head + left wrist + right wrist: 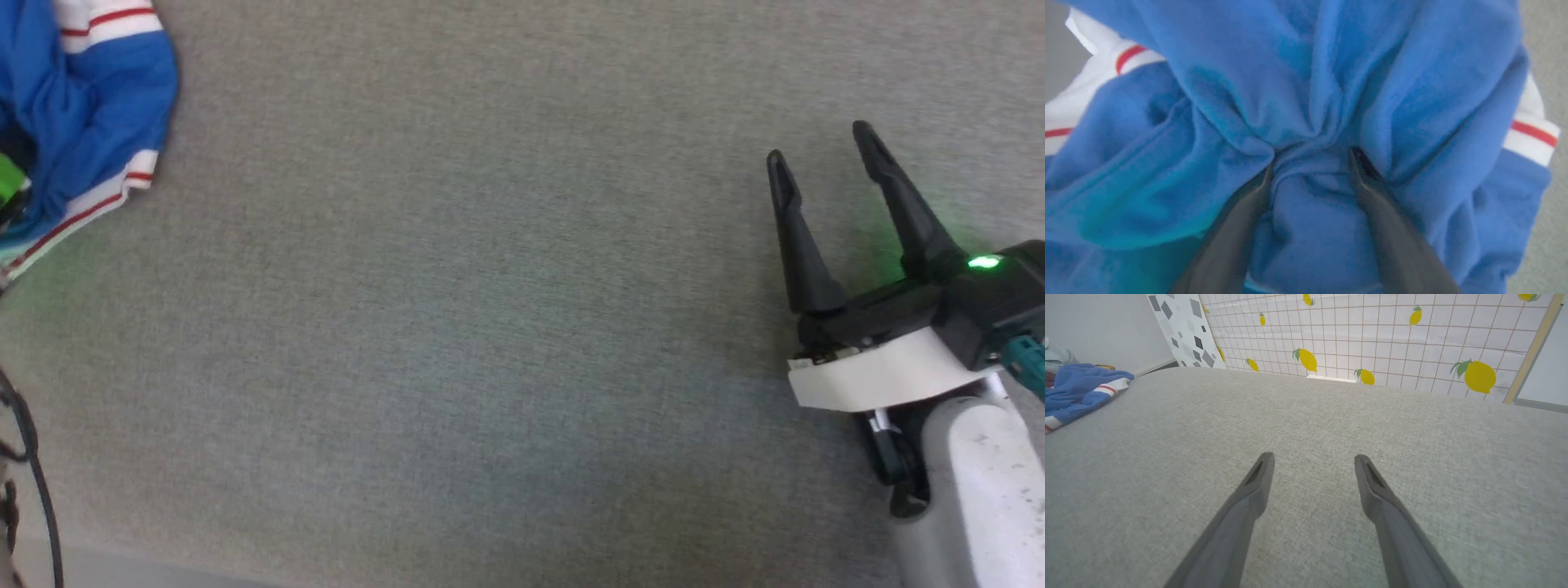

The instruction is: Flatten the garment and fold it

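The garment [90, 106] is bunched at the left edge of the grey surface [490, 327]. The left gripper [1310, 161] is spread wide, its tips sunk into blue folds. The right gripper [819, 144] is held wide and empty, well apart.

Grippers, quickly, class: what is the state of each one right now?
Left gripper: open, fingers pressed into the blue garment, cloth bunched between them, not clamped.
Right gripper: open, holding nothing, above the grey surface.
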